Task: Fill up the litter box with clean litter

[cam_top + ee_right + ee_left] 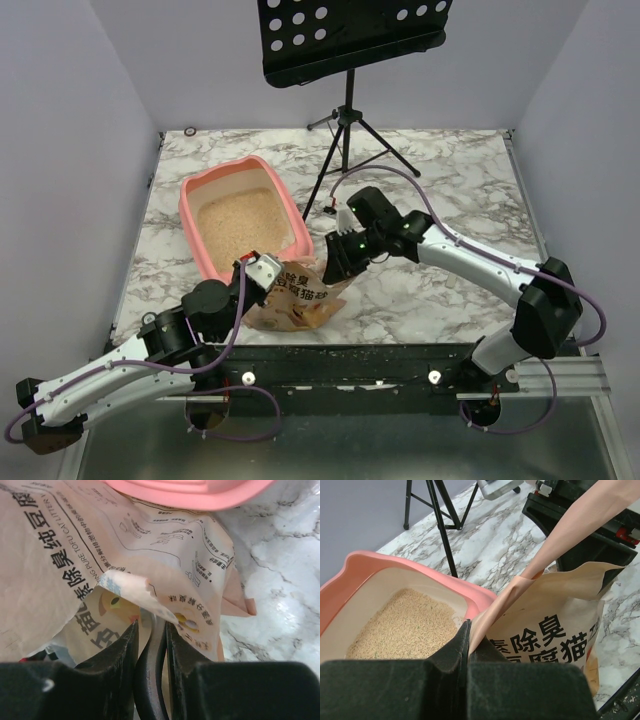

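Observation:
The salmon-pink litter box (190, 222) lies at the table's left middle, with beige clean litter (245, 222) spread inside. A crinkled tan litter bag (295, 298) stands at its near right corner. My left gripper (262, 272) is shut on the bag's top edge. In the left wrist view, the left gripper (468, 630) pinches the bag (555, 630) beside the box rim (380, 562) and the litter (405, 625). My right gripper (335, 270) is shut on the bag's other side. In the right wrist view, the right gripper (151, 627) grips the bag (75, 545) below the box rim (200, 492).
A black music stand's tripod (345, 120) stands just behind and right of the box, its perforated desk (350, 35) overhead. Grey walls close in the marble table (450, 170) on three sides. A black rail (340, 355) runs along the near edge.

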Controlling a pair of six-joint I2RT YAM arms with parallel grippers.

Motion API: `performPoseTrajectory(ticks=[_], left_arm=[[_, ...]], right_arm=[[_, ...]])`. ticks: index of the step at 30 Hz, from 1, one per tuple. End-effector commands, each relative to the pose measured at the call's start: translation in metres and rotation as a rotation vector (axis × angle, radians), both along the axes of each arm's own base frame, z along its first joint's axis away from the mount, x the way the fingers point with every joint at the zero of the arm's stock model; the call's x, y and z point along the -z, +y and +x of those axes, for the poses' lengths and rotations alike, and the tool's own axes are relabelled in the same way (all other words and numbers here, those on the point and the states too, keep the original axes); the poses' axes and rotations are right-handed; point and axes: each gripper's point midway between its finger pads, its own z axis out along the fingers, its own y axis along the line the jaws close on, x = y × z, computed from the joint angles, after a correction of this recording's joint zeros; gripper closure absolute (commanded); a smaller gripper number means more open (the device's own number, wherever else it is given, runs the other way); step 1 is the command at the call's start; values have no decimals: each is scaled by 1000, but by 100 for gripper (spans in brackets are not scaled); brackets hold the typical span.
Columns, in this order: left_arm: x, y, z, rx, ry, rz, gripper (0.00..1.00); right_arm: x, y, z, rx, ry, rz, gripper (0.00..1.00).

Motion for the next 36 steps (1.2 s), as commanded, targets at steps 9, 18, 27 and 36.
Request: performPoseTrajectory(ticks=[9,18,27,36], left_arm=[[-41,-3,0,2,-54,-140,100],[-39,-5,0,8,-51,-132,100],[-38,-5,1,2,-51,-125,100],[-40,-3,1,2,-59,-131,100]], right_arm=[[2,39,-23,-35,219,305,99],[-29,42,-22,-22,155,440,99],[-59,24,-17,52,128,524,99],[-70,-3,-12,132,170,562,99]])
